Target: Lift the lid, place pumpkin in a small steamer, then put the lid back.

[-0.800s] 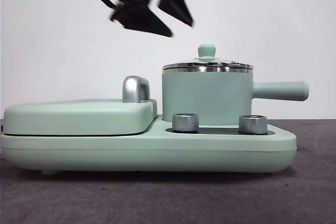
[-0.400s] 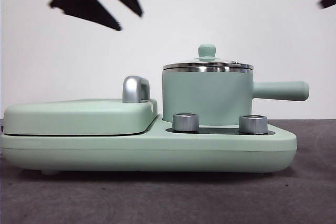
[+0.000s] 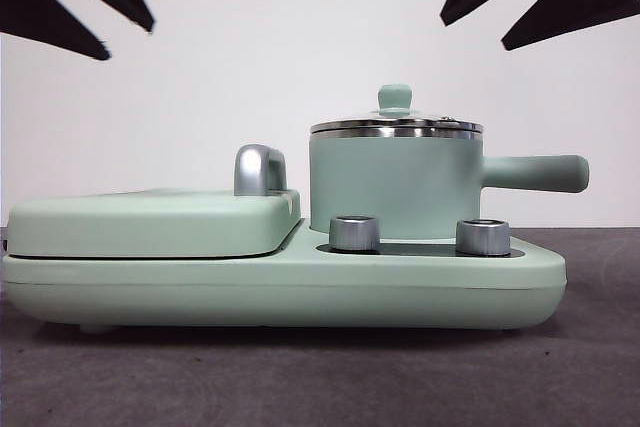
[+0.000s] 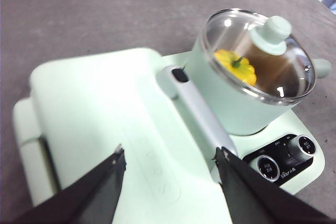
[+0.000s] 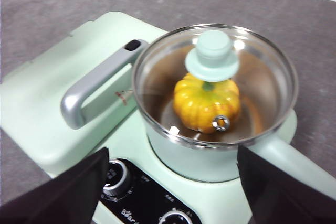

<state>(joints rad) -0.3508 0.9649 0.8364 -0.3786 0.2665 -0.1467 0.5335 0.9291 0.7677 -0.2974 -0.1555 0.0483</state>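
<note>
We see the pumpkin inside the steamer, the lid seated on its rim. Both grippers, left and right, hover above the tabletop, fingers spread wide, holding nothing.

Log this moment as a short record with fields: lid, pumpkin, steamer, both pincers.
lid: seated on the small steamer, knob up
pumpkin: inside the steamer, seen through the glass
small steamer: on the cooker base, handle pointing away from the griddle cover
left pincer: open, raised above the griddle cover, holding nothing
right pincer: open, raised above the steamer, holding nothing
task state: all steps look done
</note>
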